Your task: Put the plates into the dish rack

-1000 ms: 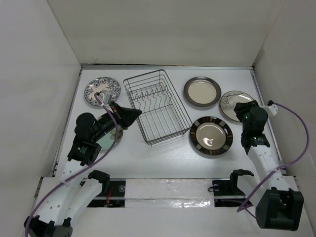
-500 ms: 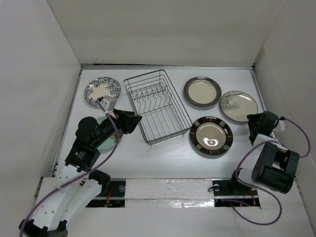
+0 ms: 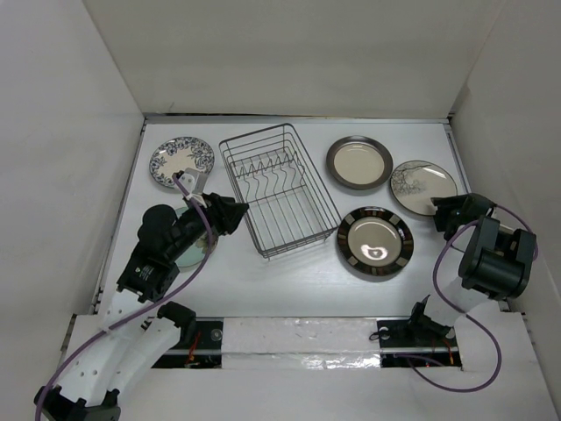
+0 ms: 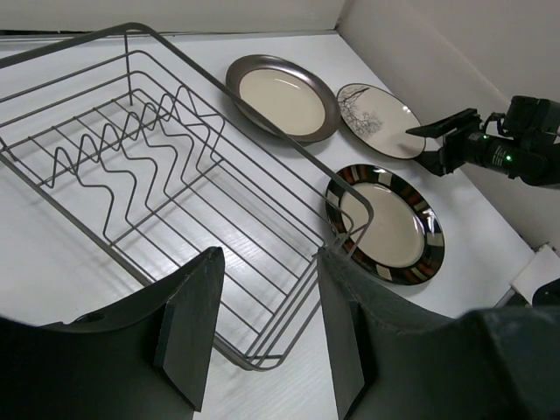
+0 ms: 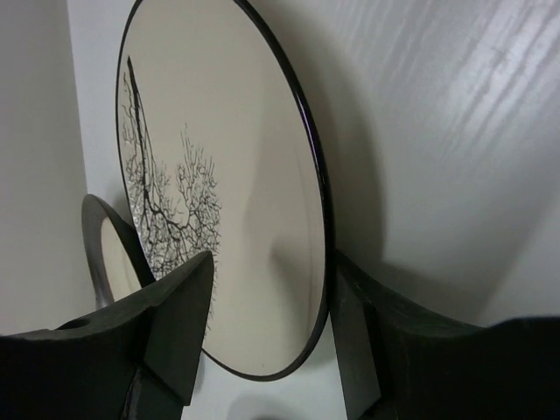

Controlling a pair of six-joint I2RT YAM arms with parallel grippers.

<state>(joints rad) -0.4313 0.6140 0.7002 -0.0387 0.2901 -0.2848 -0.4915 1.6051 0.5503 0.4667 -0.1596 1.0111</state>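
**Right claw is lining up on the plate lying right of the dish rack**

The right claw (image 3: 443, 210) is standing spread with nothing pinched. Its fingers (image 5: 175, 324) are pointing at the near rim of the branch-patterned plate (image 3: 421, 182), which is lying flat on the worktop (image 3: 289, 281) just ahead; contact cannot be told. That plate is sitting well to the right of the dish rack (image 3: 280, 189), so this arm is the nearer one. The left claw (image 3: 232, 213), also spread and empty, is hovering at the rack's left side.

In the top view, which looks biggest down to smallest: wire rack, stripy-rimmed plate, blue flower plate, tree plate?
Wire rack
then stripy-rimmed plate
blue flower plate and tree plate look about alike, so unranked.
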